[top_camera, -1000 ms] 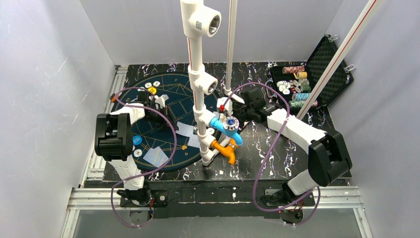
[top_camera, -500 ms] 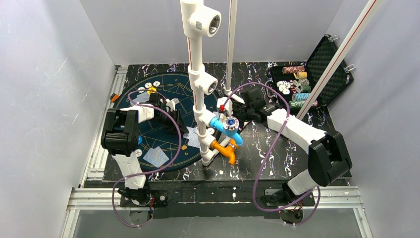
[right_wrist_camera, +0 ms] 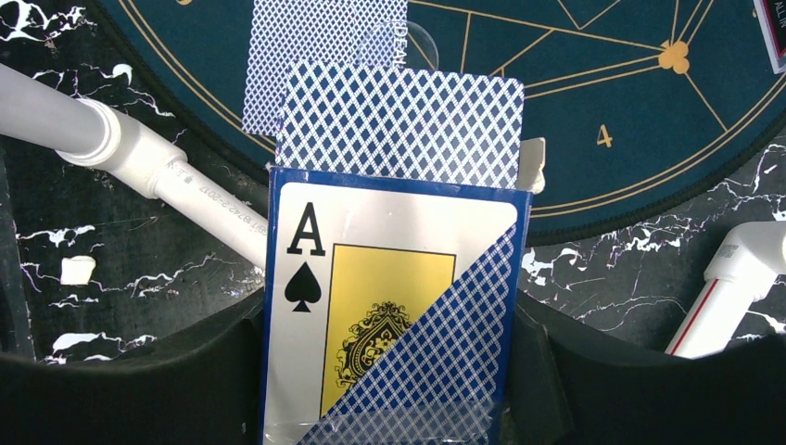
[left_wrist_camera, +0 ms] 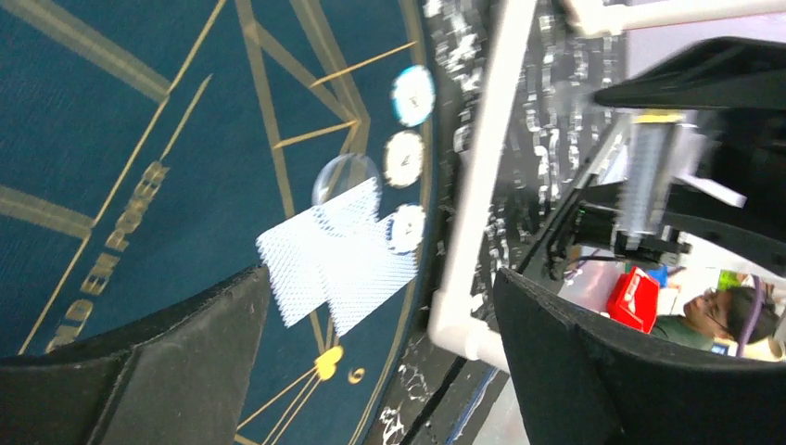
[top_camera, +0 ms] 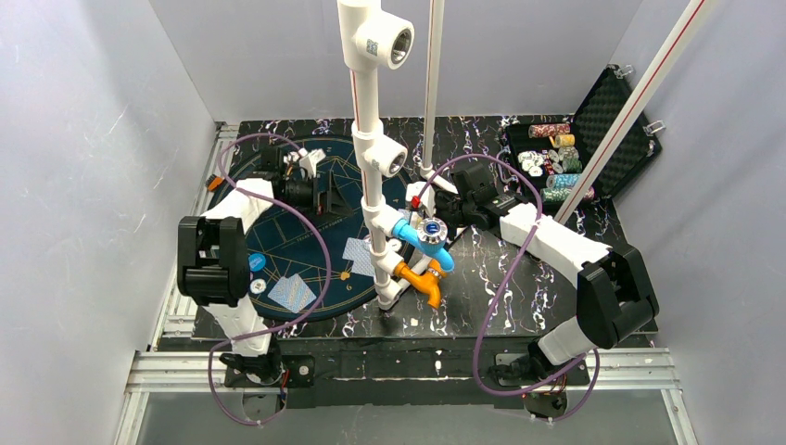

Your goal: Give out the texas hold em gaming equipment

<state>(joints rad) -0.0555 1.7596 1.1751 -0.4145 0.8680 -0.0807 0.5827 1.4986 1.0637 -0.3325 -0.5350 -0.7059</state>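
Round mat (top_camera: 287, 250) on the left half of the counter (top_camera: 463, 297). Pipe stand (top_camera: 371, 185) at the mat's right edge, mid-counter. Open case (top_camera: 616, 111) in the far right corner, stacked chips (top_camera: 547, 167) inside.

On the mat:
- Overlapping cards (left_wrist_camera: 338, 255), with a row of three chips (left_wrist_camera: 405, 159) just beside them by the rim.
- Two overlapping cards near the front edge, two loose chips (top_camera: 257, 262) to their left.

Card box (right_wrist_camera: 371, 278) between the right hand's (right_wrist_camera: 389, 311) fingers, over the mat's rim.

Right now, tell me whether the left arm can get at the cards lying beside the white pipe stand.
Probably yes. The left gripper is open and empty above the mat, with bare mat between it and the cards. The pipe stand crowds one edge, so approach from the mat side.
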